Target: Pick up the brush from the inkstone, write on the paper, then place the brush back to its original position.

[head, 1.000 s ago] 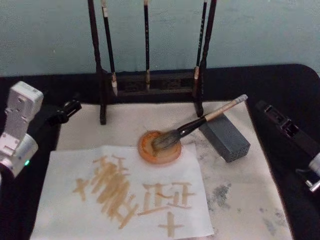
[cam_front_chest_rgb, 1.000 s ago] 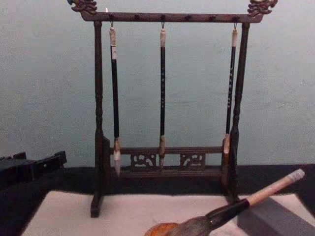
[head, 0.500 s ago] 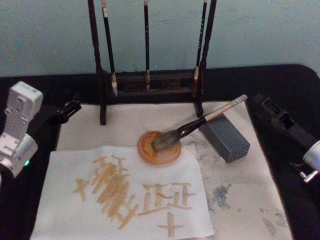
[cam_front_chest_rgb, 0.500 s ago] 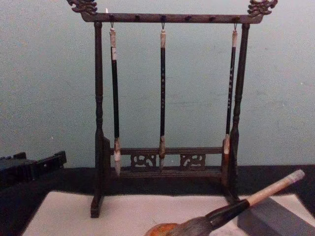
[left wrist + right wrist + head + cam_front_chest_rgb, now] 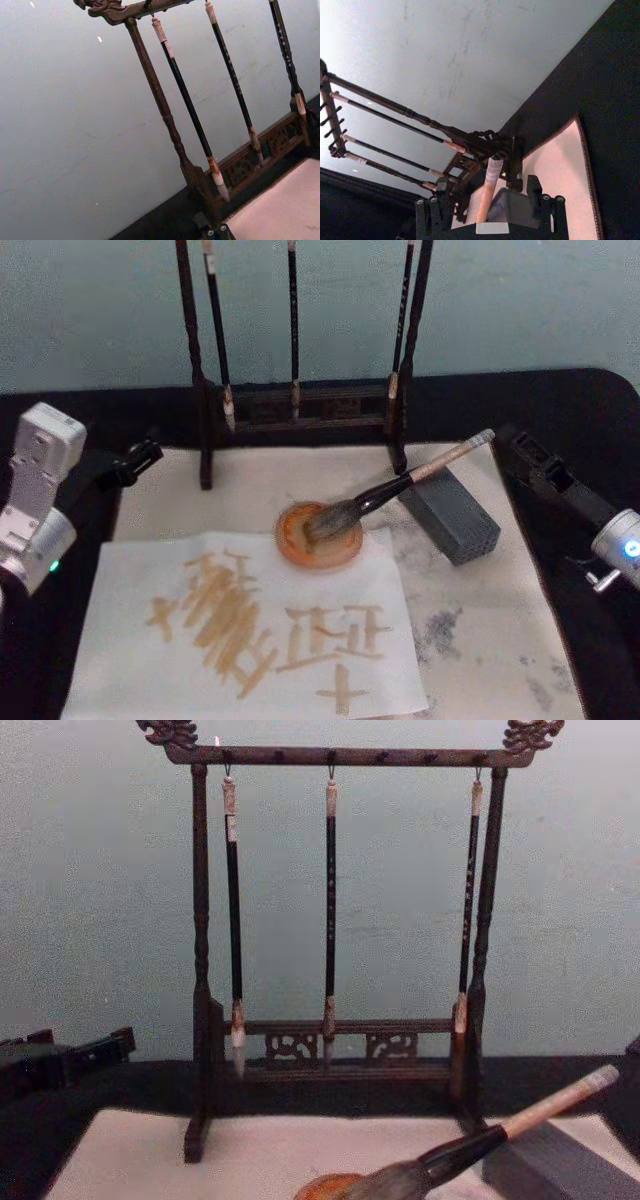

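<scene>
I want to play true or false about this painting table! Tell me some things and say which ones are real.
1. The big brush has its bristles in the orange dish. True.
2. The paper is blank. False: tan brush strokes cover much of it.
3. Three slim brushes hang from the wooden rack. True.
4. The right pincer is gripping the big brush. False: it is open, just right of the handle's end, not holding it.
5. The big brush's handle leans on the grey block. True.
6. The left pincer is over the orange dish. False: it is parked left of the rack, well away from the dish.
</scene>
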Robot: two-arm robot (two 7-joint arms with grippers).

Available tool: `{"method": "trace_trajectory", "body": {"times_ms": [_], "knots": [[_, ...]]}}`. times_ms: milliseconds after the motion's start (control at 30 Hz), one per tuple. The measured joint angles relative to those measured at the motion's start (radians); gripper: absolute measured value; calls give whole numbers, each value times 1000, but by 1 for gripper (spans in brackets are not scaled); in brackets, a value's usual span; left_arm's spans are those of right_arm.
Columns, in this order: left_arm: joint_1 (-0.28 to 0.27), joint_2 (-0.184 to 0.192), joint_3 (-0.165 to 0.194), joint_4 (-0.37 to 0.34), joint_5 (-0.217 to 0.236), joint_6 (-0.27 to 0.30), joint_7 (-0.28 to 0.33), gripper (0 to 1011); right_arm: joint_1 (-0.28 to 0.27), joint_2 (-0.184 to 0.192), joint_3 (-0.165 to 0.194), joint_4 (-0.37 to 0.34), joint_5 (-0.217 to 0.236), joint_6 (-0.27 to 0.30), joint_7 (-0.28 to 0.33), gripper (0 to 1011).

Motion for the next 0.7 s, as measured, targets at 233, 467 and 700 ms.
{"method": "trace_trajectory", "body": {"times_ms": [233, 467, 700], "knots": [[0, 0, 0, 0, 0, 0, 0, 1002, 46, -9, -25, 64, 13, 5, 13, 1001], [0, 0, 0, 0, 0, 0, 0, 1002, 96, -21, -58, 131, 18, 6, 30, 1001], [0, 0, 0, 0, 0, 0, 0, 1002, 131, -27, -86, 177, 22, 5, 47, 1001]]}}
